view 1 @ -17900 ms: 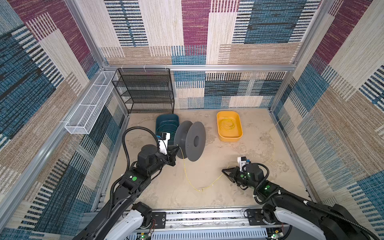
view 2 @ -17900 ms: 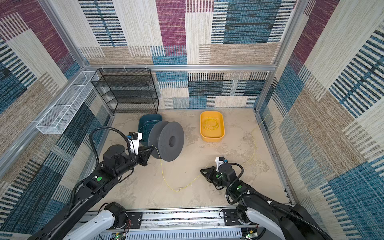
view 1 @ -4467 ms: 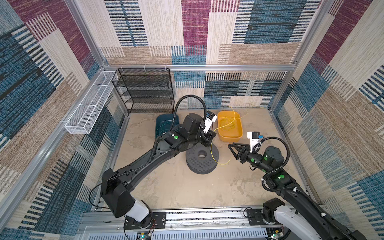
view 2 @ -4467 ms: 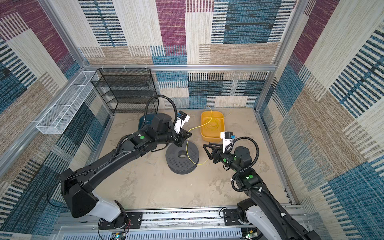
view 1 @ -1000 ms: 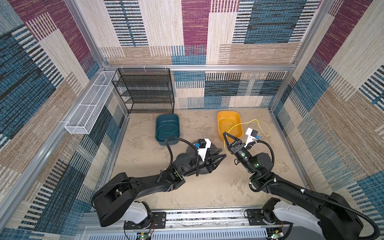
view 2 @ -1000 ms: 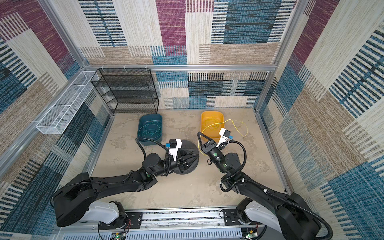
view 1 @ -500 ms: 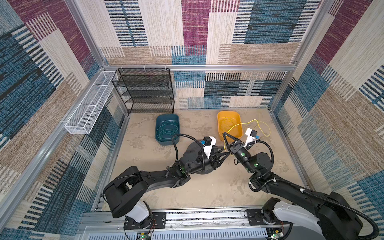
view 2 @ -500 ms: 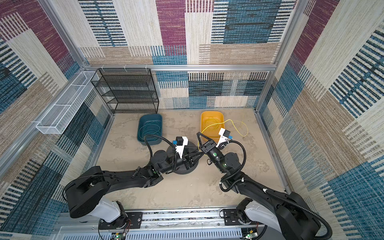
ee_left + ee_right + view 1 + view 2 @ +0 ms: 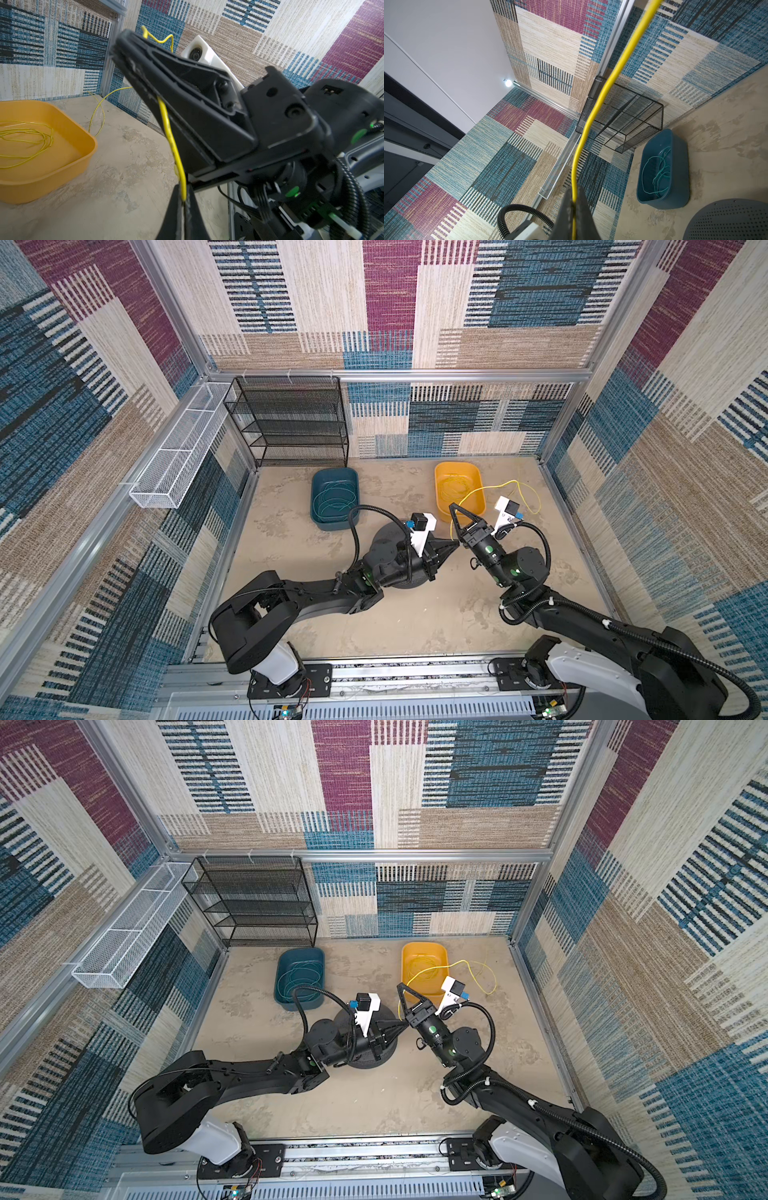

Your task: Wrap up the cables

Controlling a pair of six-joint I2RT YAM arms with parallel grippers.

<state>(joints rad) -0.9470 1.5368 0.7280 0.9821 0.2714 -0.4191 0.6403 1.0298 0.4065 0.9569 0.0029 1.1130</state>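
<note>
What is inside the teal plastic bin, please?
The teal plastic bin holds a thin teal-green cable in loose loops. The left arm's black hose covers part of its near end in both top views.

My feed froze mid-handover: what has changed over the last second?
The left gripper reached right, up to the right gripper, and closed on the yellow cable close to that gripper's own hold; a second ago its jaws stood open. The right gripper kept its grip on the same cable. The spool, lying flat, the blue bin and the yellow bin stayed put.
</note>
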